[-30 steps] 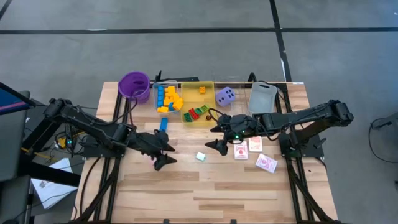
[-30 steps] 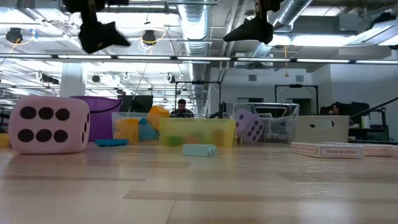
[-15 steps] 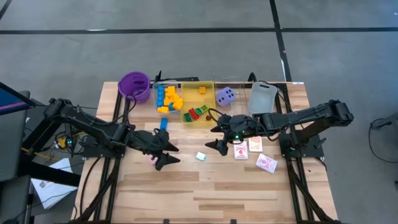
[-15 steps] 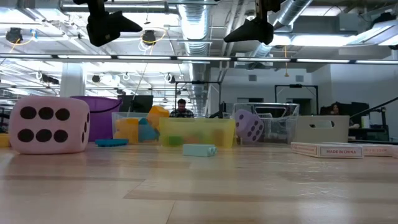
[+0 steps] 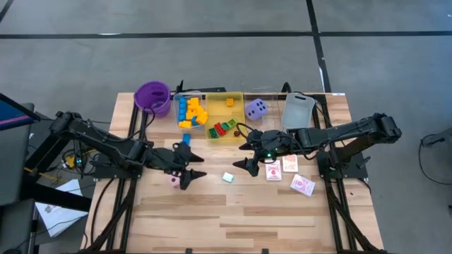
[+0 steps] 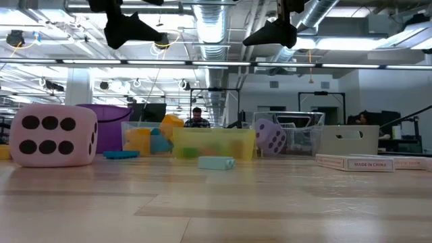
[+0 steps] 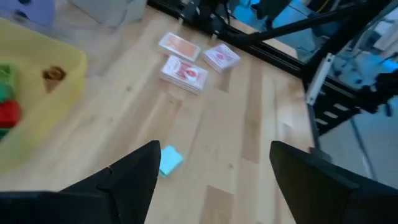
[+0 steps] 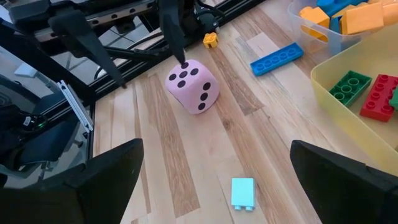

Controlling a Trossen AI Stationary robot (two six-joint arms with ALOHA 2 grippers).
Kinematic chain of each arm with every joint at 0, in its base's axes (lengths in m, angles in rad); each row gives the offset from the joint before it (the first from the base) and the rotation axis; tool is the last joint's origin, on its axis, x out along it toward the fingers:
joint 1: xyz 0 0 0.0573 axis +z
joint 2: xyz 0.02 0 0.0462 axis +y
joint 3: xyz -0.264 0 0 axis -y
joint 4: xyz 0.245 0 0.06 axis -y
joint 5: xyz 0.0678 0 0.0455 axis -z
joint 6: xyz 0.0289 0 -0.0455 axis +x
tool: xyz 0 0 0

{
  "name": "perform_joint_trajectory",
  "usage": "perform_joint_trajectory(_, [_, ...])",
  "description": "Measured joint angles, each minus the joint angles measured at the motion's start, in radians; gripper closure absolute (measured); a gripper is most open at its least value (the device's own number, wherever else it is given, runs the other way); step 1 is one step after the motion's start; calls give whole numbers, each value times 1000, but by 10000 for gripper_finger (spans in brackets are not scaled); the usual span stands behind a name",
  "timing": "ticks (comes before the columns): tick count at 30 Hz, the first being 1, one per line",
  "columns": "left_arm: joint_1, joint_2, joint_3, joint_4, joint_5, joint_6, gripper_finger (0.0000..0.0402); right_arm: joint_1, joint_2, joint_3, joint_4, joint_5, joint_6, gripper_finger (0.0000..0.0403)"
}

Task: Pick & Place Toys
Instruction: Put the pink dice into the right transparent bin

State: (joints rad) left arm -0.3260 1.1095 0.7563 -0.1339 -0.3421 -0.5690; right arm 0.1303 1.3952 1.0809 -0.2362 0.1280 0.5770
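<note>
Landmark: yellow tray [image 5: 236, 116] at the far middle of the table [image 5: 282, 212].

Pink die [image 8: 193, 86] — largest loose toy. Sits on the boards on the near-left side of the yellow tray, mostly under the left arm in the high view. Rigid cube by the look, probably light, maybe foam. Flat faces give the best purchase; take it across two opposite sides, not the rounded corners, where fingers could slide off.

Purple die [image 5: 256, 108] — just right of the yellow tray, apparently in a clear tray. Same handling, I judge.

Cards [image 5: 291, 164] — three red-patterned packs on the near-right side of the yellow tray, lying flat. Thin and low; hard to get under, best nipped along the short edges.

Blue flat block [image 8: 277, 59] — just left of the yellow tray, near its front corner. Stiff plastic, grip across the narrow width.

Pale teal block [image 8: 242, 191] — alone, near side of the yellow tray. Small, hard, likely slippery; pinch the plain sides.

Left gripper [image 7: 211, 180] — raised above the pink die, fingers spread, holding nothing.

Right gripper [image 8: 214, 186] — raised near the teal block, fingers spread, empty.
</note>
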Motion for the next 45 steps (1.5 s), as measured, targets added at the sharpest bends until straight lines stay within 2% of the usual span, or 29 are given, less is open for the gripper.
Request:
perform_joint_trajectory(14, [16, 0, 0, -12, -35, 144, 105, 0, 0, 0, -2, 1, 0, 5])
perform_joint_trajectory(21, [71, 0, 0, -152, -62, 141, 105, 0, 0, 0, -2, 1, 0, 5])
perform_joint_trajectory(26, [93, 0, 0, -306, -55, 47, 105, 0, 0, 0, -2, 1, 0, 5])
perform_joint_trajectory(31, [93, 0, 0, -415, 24, -20, 105, 0, 0, 0, -3, 1, -1, 5])
perform_joint_trajectory(36, [93, 0, 0, -481, 43, -122, 105, 0, 0, 0, -20, 1, -8, 5])
perform_joint_trajectory(42, [108, 0, 0, -526, 31, -369, 105, 0, 0, 0, -21, 1, -10, 5])
perform_joint_trajectory(45, [109, 0, 0, -536, 31, -384, 105, 0, 0, 0, -21, 1, -10, 5])
